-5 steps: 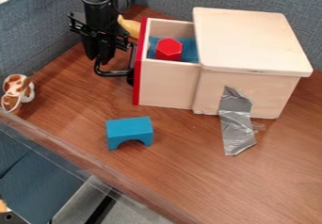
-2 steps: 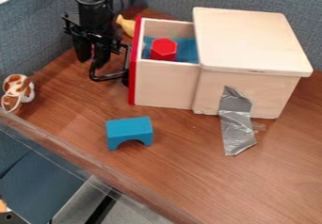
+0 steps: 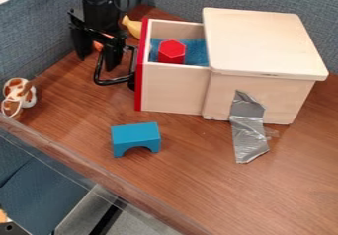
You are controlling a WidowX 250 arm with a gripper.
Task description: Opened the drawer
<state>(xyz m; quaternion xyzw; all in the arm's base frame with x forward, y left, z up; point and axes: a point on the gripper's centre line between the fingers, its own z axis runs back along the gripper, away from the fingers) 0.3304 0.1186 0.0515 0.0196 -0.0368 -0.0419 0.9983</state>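
Note:
The black gripper [image 3: 98,55] hangs at the upper left, its fingers apart. Its right finger is beside the black loop handle [image 3: 113,81] on the drawer's front, partly overlapping it in this view; whether they touch, I cannot tell. The drawer [image 3: 173,88], pale wood with a red front, stands pulled out leftward from the wooden box [image 3: 264,44]. A red hexagonal block [image 3: 172,52] and something blue [image 3: 196,53] lie inside it.
A blue arch block [image 3: 136,138] lies in front of the drawer. A brown-and-white toy [image 3: 19,97] is at the left edge, a yellow object [image 3: 131,26] behind the drawer. Silver tape [image 3: 247,130] runs from box to table. Blue partitions stand behind.
The drawer has slid slightly left, out of the box, carrying the red block along. My gripper has shifted a little left, and its fingers have spread wider apart.

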